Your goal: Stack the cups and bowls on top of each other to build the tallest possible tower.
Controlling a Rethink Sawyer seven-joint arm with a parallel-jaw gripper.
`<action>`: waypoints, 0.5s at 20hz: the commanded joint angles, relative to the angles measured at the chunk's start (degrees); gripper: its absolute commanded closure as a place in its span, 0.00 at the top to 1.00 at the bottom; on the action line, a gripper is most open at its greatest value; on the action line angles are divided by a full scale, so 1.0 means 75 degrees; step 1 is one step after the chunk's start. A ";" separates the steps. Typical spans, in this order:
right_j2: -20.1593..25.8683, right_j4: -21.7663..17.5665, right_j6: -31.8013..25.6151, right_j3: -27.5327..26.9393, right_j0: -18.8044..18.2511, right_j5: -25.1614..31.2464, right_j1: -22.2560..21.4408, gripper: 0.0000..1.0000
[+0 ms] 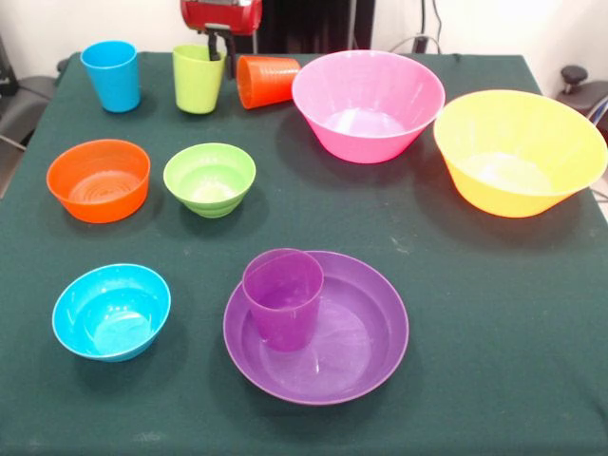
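From my remote seat I see 10 pieces spread over the dark green tablecloth (494, 313), none stacked except 1 pair.

The yellow bowl (519, 152) is the largest, sitting upright at the right edge of the table. Just beside it to the left stands the pink bowl (369, 104), also upright and nearly as big; the 2 rims look close but apart.

Next in size is the wide shallow purple bowl (328, 356), near the front centre. The purple cup (282, 296) stands inside it, upright, on its left rear part.

The 3 small bowls lie on the left half, all upright and apart: the orange bowl (99, 180) at the left, the green bowl (209, 178) just to its right, and the blue bowl (111, 311) nearer the front.

The remaining 3 cups line the far edge. The blue cup (111, 75) stands upright at the far left, the lime green cup (199, 79) upright to its right, and the orange cup (268, 81) lies tipped on its side, touching or nearly touching the pink bowl.

The gripper (223, 38) hangs at the top edge above and behind the lime green cup. Only its red housing and dark fingers below show, one finger inside the lime green cup's rim and one outside; I cannot tell whether it is gripping the cup.
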 commanded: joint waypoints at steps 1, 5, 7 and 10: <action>0.0904 -0.0004 0.0135 0.0017 0.0139 0.0773 -0.0105 0.00; 0.1270 0.0315 -0.0004 0.0351 0.0038 0.1352 -0.0813 0.00; 0.1493 0.0491 -0.0099 0.0443 -0.0042 0.1678 -0.1116 0.00; 0.1807 0.0757 -0.0218 0.0557 -0.0164 0.2105 -0.1496 0.00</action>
